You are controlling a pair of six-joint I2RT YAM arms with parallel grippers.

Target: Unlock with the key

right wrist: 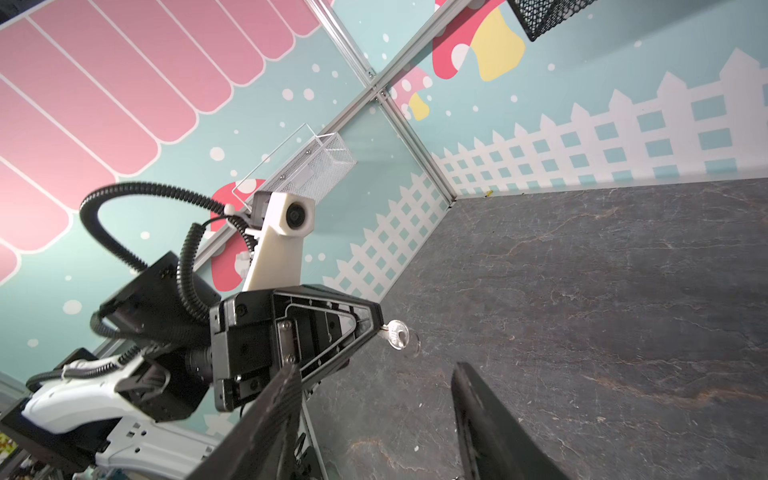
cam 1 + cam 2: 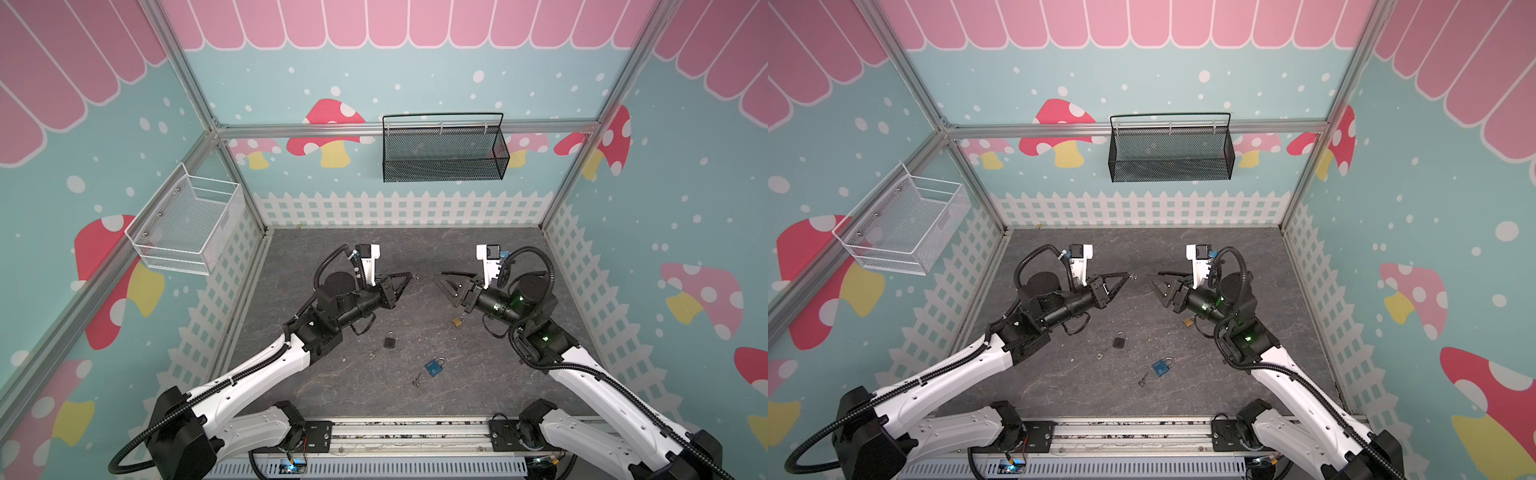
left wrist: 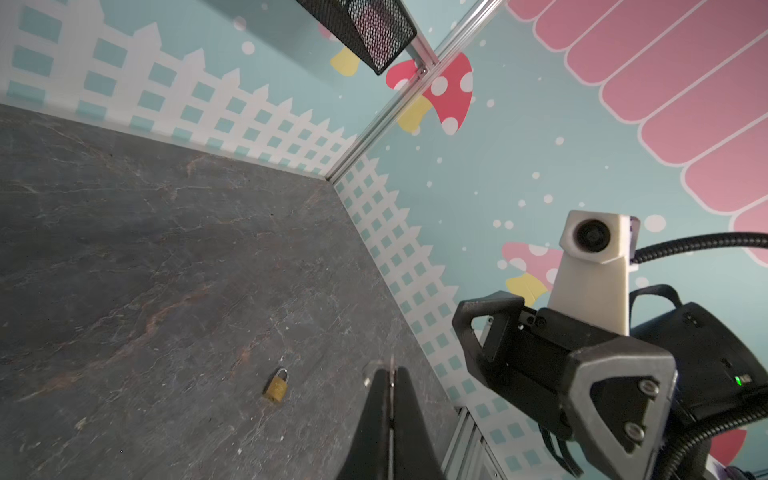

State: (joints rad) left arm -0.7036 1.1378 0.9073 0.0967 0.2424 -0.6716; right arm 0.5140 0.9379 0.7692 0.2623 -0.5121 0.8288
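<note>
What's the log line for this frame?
left tool: shut on key | right tool: open, empty | brass lock: on table, unheld | black lock, blue lock: on table

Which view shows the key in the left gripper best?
The right wrist view: the key juts side-on from the shut left gripper. Both top views show a tiny glint; the left wrist view, a thin edge.
</note>
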